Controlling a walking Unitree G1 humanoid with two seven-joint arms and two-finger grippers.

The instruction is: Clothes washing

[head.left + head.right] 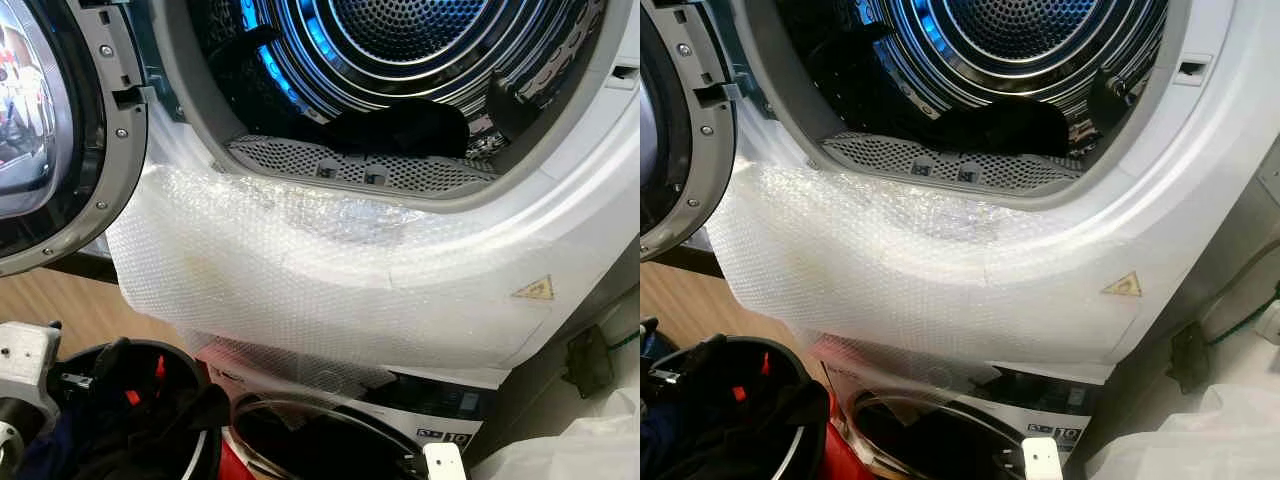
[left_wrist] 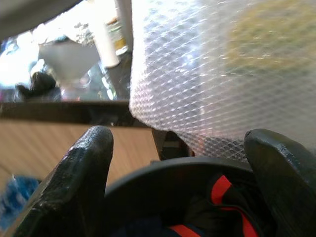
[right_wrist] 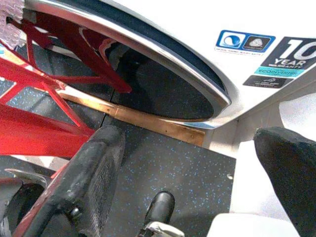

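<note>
The dark garment point(image 1: 405, 128) lies inside the open drum point(image 1: 400, 40), just behind the perforated lint filter point(image 1: 350, 168), its long axis running across the opening. More dark clothes with red trim sit in the black basket point(image 1: 150, 420) below the bubble wrap point(image 1: 300, 270). Best to lift the next piece high over that wrap. The left gripper point(image 2: 177, 177) hovers over the basket, fingers spread, empty; the right gripper point(image 3: 197, 182) hangs low, also spread.
</note>
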